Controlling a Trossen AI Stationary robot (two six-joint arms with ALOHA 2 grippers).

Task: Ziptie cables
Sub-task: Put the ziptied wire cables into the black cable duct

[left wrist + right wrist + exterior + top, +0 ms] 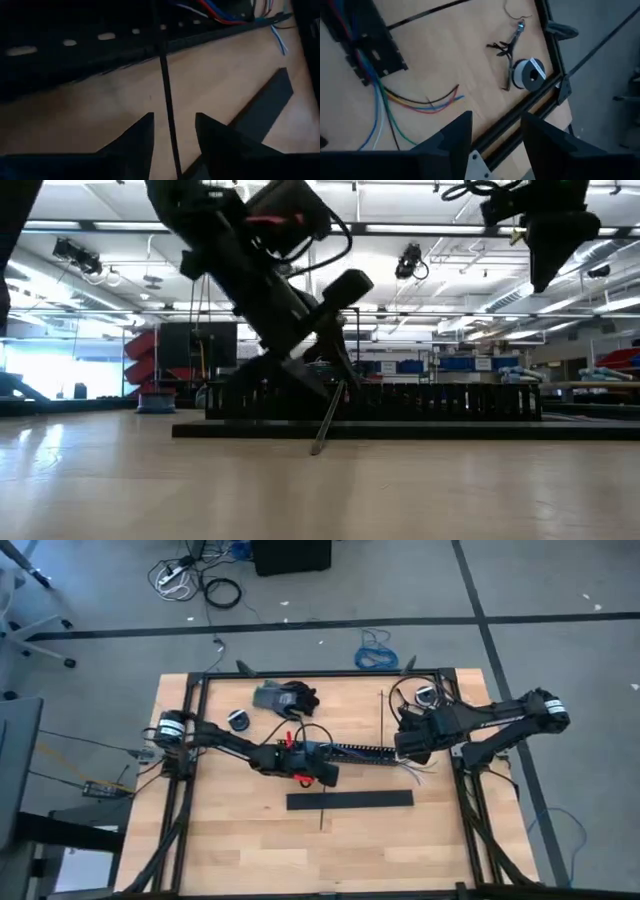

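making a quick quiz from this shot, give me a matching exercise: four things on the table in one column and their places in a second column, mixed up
Things
1. ziptie
2. flat black bar
3. roll of tape
4. cables

Places
A. by the table frame's rail, next to a small hand tool
B. between the left gripper's open fingers
C. fanning out of the slotted duct's end
D. flat on the wood, on the near side of the duct

Pairs: 1-B, 2-D, 3-A, 4-C

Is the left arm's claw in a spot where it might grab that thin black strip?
Probably yes. The left gripper is open, and the ziptie runs straight between its two fingers with nothing between them. The strip leans down to the table, so closing should catch it.
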